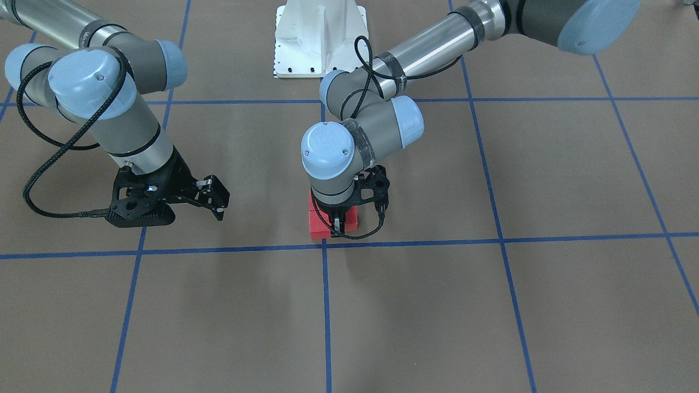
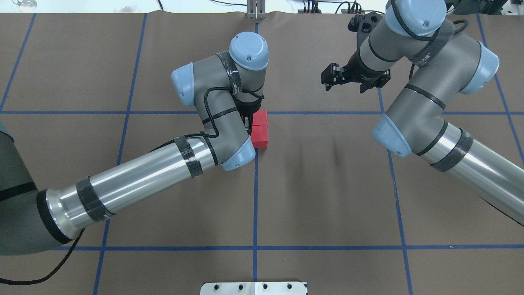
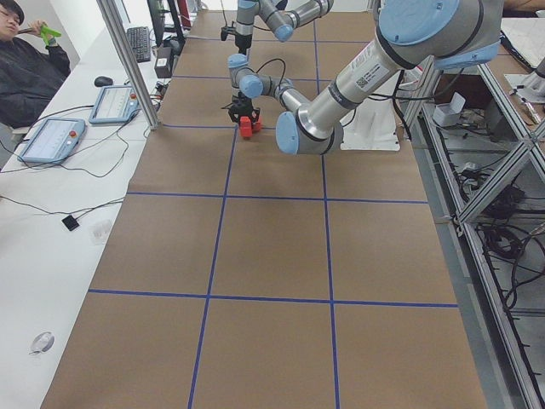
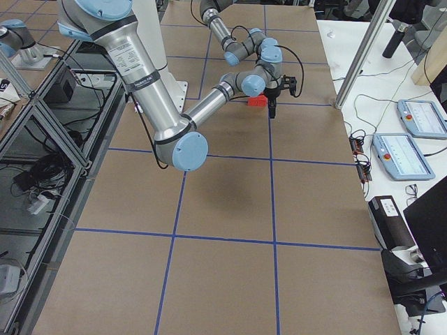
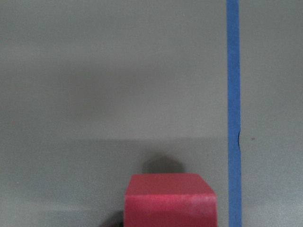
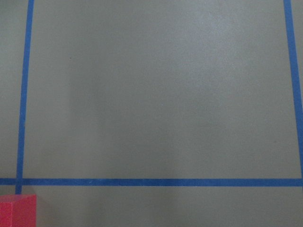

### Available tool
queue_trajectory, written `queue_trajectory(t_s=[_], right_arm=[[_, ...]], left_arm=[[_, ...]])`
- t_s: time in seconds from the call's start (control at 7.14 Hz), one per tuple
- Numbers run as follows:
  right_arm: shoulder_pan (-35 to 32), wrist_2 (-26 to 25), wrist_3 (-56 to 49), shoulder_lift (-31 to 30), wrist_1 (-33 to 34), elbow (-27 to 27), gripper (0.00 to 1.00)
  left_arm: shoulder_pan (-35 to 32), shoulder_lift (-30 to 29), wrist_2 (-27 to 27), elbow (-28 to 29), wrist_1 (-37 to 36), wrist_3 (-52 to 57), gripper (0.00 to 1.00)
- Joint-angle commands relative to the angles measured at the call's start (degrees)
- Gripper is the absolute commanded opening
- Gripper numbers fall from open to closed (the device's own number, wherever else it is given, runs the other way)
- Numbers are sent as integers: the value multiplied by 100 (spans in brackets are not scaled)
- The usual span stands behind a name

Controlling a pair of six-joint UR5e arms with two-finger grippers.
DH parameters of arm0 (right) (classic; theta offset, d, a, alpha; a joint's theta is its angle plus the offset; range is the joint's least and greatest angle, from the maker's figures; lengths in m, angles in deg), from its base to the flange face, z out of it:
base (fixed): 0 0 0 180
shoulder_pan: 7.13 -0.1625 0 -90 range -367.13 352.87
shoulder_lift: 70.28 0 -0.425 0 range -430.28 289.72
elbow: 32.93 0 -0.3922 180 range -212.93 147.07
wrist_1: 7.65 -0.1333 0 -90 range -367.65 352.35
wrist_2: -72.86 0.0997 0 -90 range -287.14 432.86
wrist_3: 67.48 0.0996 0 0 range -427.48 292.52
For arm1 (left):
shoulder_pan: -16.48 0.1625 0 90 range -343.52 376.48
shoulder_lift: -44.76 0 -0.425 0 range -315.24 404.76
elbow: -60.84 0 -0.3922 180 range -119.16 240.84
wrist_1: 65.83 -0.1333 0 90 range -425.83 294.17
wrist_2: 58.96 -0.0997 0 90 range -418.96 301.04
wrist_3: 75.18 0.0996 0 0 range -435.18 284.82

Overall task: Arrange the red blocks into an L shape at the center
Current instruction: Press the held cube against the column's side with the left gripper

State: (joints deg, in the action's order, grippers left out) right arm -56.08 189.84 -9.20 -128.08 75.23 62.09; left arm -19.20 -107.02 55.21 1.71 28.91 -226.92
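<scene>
Three red blocks sit together at the table's central blue-line crossing. Two form a short column, also seen from the front. The third red block lies against the column's long side, mostly hidden under my left wrist from overhead. My left gripper points straight down and is shut on this third block, which fills the bottom of the left wrist view. My right gripper is open and empty, hovering well to the side. A block corner shows in the right wrist view.
Brown paper with a blue tape grid covers the table. The white robot base stands at the near edge. A person sits at the side desk with tablets, beyond the table's edge.
</scene>
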Motion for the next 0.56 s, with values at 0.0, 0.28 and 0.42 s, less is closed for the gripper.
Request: queue_trajectory(t_s=[0.0,0.28,0.42], right_arm=[[-1,0,0,-3,-9,-1,99],[-1,0,0,-12,0,-10,99],[-10,0,0,-12,0,-10,99]], left_arm=[[8,0,-9,-2,0,13,88],[8,0,-9,-2,9,-5,100],[8,0,-9,-2,9,-14,100]])
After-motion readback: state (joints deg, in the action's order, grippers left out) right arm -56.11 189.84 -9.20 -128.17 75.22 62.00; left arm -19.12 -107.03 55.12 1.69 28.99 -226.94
